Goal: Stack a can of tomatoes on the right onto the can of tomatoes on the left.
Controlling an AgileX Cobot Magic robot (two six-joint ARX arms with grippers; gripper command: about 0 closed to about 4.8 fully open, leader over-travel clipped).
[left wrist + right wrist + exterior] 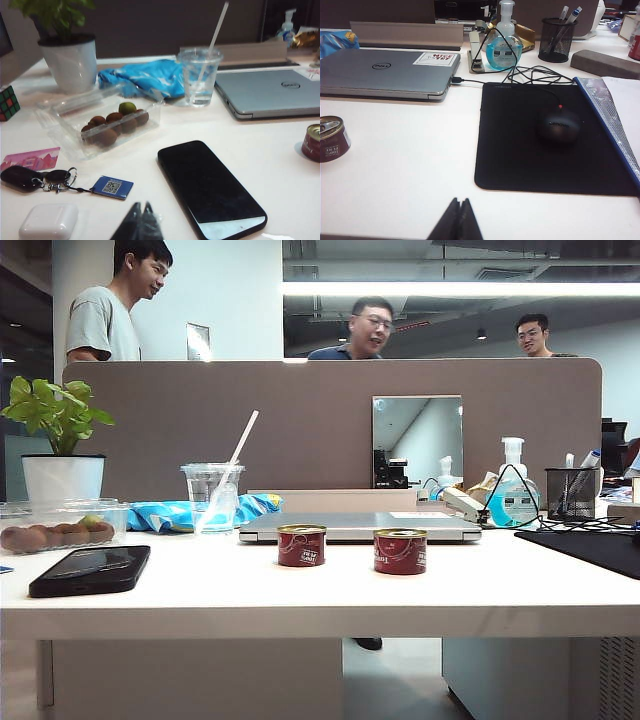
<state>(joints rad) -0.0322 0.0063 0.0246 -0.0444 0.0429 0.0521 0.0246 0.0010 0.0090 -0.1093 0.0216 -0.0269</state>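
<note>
Two short, squat cans of tomatoes stand apart on the white tabletop (pixel 250 590), both round tins with dark red labels and dull metal pull-tab lids: the left can (pixel 301 545) and the right can (pixel 400 551) sit side by side just in front of a closed silver laptop (pixel 360 527), neither stacked on the other. The left wrist view catches one can at the frame edge, the right wrist view the other, each upright. The left gripper (pixel 140 222) hangs low over the near edge of the table, its black fingertips pressed together into a point, holding nothing; a glossy black phone (pixel 210 187) lies flat just beside it, with a white earbud case (pixel 49 221) and a key fob (pixel 22 178) nearby. The right gripper (pixel 460 220) is likewise pinched tight and empty, above bare table in front of a matte black mouse pad (pixel 515 150) bearing a rounded dark mouse (pixel 558 125). Further out are a clear plastic box of brown fruit (pixel 112 122), a clear cup with a straw (pixel 212 495), crumpled blue plastic (pixel 142 77), a white pot with a leafy plant (pixel 62 475), a bottle of blue sanitiser (pixel 504 47) and a black mesh pen cup (pixel 557 39). A grey-brown felt partition (pixel 300 410) backs the desk, and three people stand behind it.
</note>
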